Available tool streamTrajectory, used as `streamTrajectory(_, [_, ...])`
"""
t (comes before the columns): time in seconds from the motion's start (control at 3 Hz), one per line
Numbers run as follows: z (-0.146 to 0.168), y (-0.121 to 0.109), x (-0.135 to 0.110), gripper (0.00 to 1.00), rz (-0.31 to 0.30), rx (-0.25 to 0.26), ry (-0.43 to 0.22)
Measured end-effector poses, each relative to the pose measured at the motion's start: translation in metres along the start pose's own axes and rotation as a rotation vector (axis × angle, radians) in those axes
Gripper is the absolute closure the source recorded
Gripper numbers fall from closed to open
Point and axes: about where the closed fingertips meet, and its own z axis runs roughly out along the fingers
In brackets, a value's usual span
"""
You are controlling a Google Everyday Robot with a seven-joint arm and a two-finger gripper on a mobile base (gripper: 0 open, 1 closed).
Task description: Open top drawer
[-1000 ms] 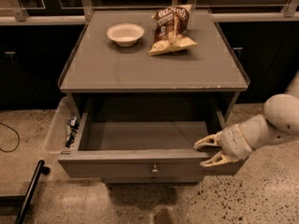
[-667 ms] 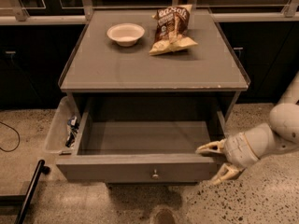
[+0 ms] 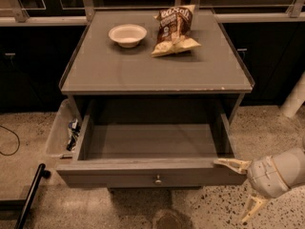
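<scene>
Camera view: gripper (image 3: 230, 191) beside top drawer (image 3: 119, 174)

A white bowl (image 3: 127, 35) sits beside a chip bag (image 3: 174, 30) on the grey tabletop (image 3: 152, 73).

Top drawer (image 3: 119, 171) stands pulled out, its interior open to access from above. Gripper (image 3: 241, 187), fingers spread, crowds its right front corner.

One cam only, set high in front of the cabinet (image 3: 157, 75), looking down & back at it, fairly near. Lower centre of view: top drawer (image 3: 119, 173). The gripper (image 3: 232, 190), fingers spread, is bottom right, by the drawer's right front corner.
</scene>
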Motion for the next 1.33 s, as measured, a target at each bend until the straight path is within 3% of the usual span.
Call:
streamTrajectory(0.33, [-0.001,0.0026,0.0001,0.43,0.003,0.0,0.003])
streamTrajectory(0.67, [-0.001,0.0026,0.0001,0.4,0.003,0.0,0.003])
streamTrajectory(1.0, [-0.001,0.0026,0.0001,0.15,0.003,0.0,0.003])
streamTrajectory(1.33, [-0.0008,0.0025,0.0,0.0,0.003,0.0,0.002])
